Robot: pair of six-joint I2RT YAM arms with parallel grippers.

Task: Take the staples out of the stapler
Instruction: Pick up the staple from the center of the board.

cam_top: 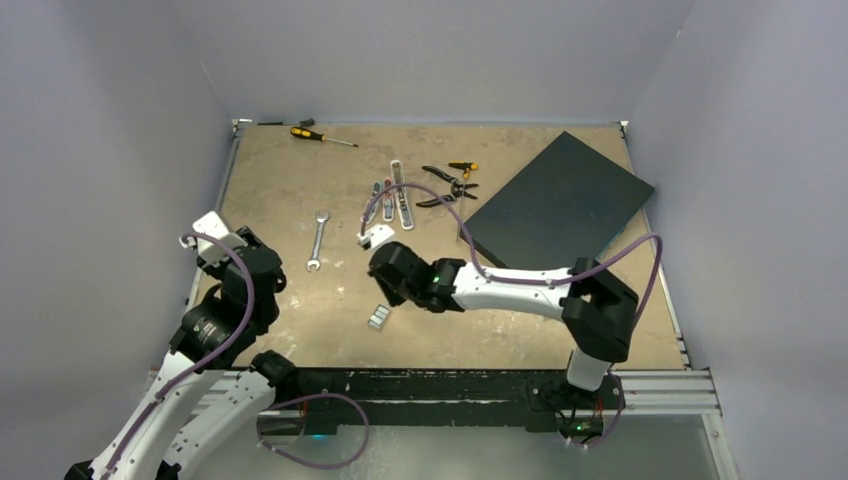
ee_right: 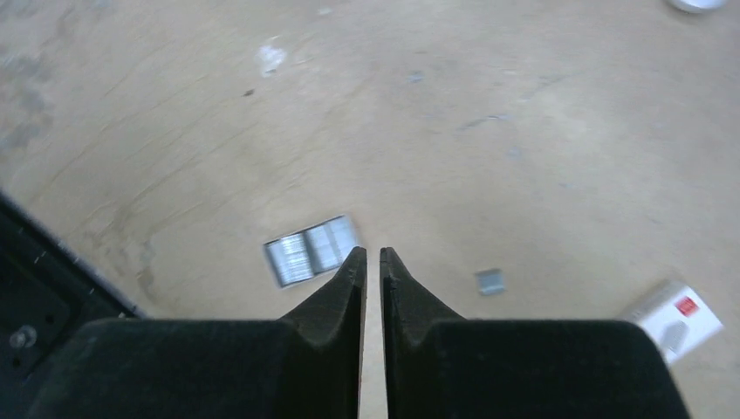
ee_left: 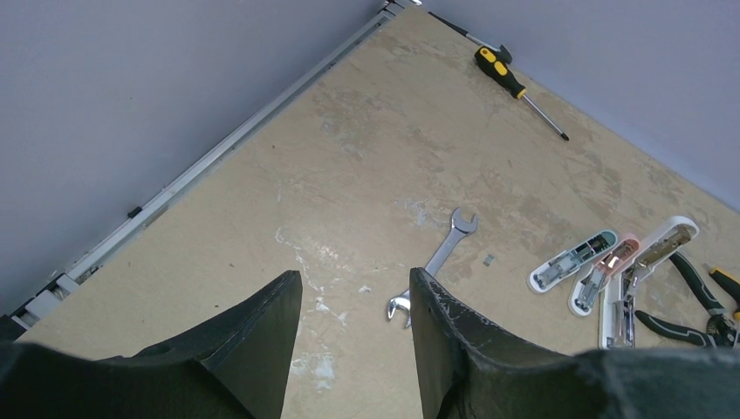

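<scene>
A silvery ribbed block of staples lies flat on the tan table, just left of my right gripper's tips; from above the staples sit under the right gripper. Its jaws stand apart by a narrow slit with nothing between them. A tiny loose staple piece rests to the right. Three opened staplers lie side by side mid-table, the staplers close to my right arm. My left gripper hovers open and empty near the left edge.
A wrench is left of centre, a yellow-handled screwdriver at the back, pliers beside a black board at the back right.
</scene>
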